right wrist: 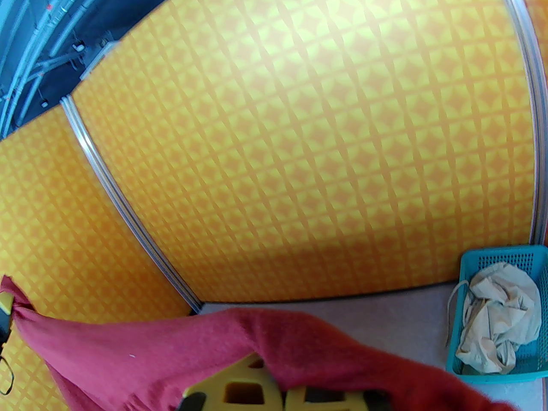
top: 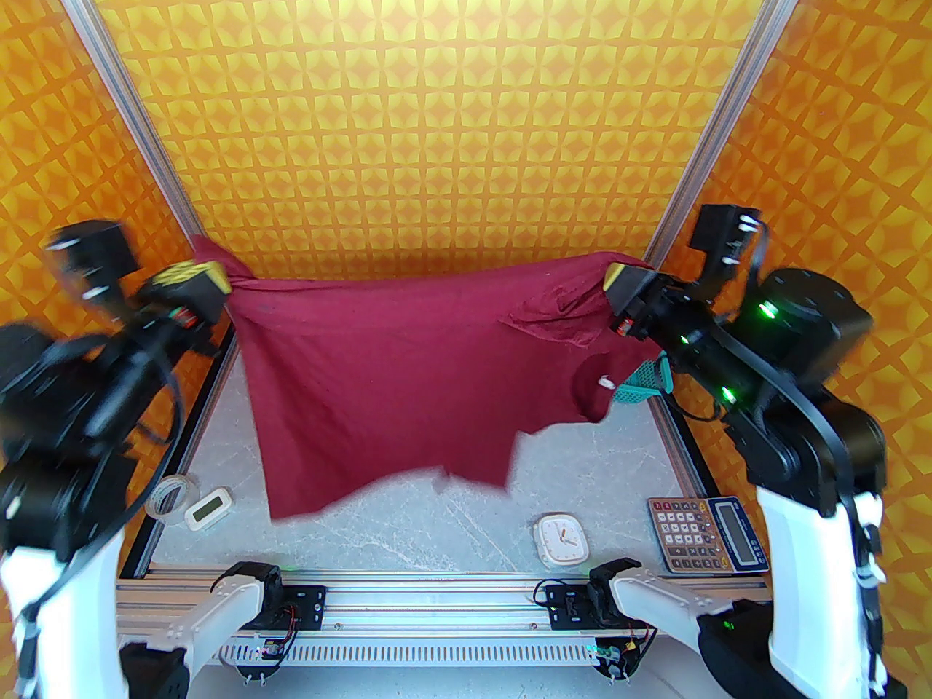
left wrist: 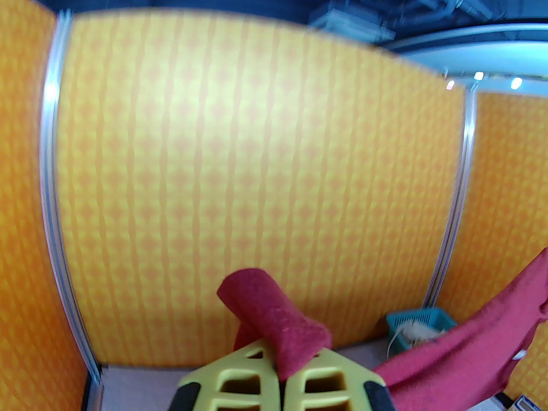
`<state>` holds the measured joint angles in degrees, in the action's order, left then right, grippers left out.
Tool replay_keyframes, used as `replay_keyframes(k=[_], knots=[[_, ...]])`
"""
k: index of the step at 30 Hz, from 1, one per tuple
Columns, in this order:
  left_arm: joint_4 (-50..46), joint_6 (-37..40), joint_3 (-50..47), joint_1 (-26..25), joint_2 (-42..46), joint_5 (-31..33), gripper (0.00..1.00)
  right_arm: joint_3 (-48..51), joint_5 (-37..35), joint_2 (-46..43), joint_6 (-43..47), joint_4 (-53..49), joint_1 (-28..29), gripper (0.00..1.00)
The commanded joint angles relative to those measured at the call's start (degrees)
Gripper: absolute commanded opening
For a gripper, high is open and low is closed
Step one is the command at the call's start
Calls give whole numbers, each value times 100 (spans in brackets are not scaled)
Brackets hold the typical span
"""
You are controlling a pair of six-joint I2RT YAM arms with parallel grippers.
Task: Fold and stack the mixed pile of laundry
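At about 9 o'clock in the overhead view, the left end effector (top: 218,281) is clenched on one corner of the dark red shirt (top: 408,368). Its wrist camera shows a tuft of that red cloth (left wrist: 274,315) pinched between the yellow fingers (left wrist: 239,379) and poking out past them. Below it, near 7 o'clock on the table (top: 597,463), a roll of clear tape (top: 169,497) lies just beside a small white timer-like gadget (top: 209,509). The shirt hangs in the middle, raised off the table and stretched between the two arms along its top edge. Its lower edge droops towards 6 o'clock, lowest on the left side. Near 5 o'clock a white clock (top: 559,539) sits on the table, with a calculator (top: 706,534) further right by the table's edge. At about 3 o'clock the right end effector (top: 613,279) is clenched on the shirt's other top corner, and in its wrist view the red fabric (right wrist: 171,349) drapes over the yellow fingers (right wrist: 239,390). Just below that end effector in the overhead view, a teal mesh basket (top: 644,383) peeks out from behind the shirt's right edge. In the right wrist view the basket (right wrist: 471,263) sits at 4 o'clock against the wall and holds the crumpled beige shorts (right wrist: 496,319), with a drawstring hanging over its rim.
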<state>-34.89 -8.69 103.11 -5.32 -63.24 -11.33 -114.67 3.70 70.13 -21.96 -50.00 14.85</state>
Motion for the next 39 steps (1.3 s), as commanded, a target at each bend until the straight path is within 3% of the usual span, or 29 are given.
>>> replay_keyframes(k=[1,4,8,10,13,17,19,23,29,35,39], knots=[[-193,-72,-424,-22,-850,90,0,122,194,896,-47,-25,-17,0],[403,-171,-962,21,-1512,214,0,656,320,1703,-336,678,76,0],[902,-247,-1254,161,-2705,607,6,849,-275,3173,-191,1328,600,2],[1038,-311,-1224,300,-3385,947,23,742,-149,4029,-253,1792,646,26],[1451,-891,-1383,608,-3954,937,52,67,-42,5094,-58,2015,619,48],[1605,-997,-1737,682,-3830,843,72,-952,174,5776,-39,1362,516,62],[1450,-930,-1906,682,-3577,826,76,-612,46,5476,-27,1451,498,65],[1219,-998,-2736,586,-2720,834,81,1093,-155,4348,-161,1844,491,67],[931,-1092,-4210,-95,-1692,782,80,3705,-54,2718,-438,2107,702,64],[663,-1476,-5615,-104,-557,1036,87,5694,118,1136,-648,1779,905,62],[415,-1702,-6232,128,-339,1116,91,6631,131,371,-908,1535,1422,61]])
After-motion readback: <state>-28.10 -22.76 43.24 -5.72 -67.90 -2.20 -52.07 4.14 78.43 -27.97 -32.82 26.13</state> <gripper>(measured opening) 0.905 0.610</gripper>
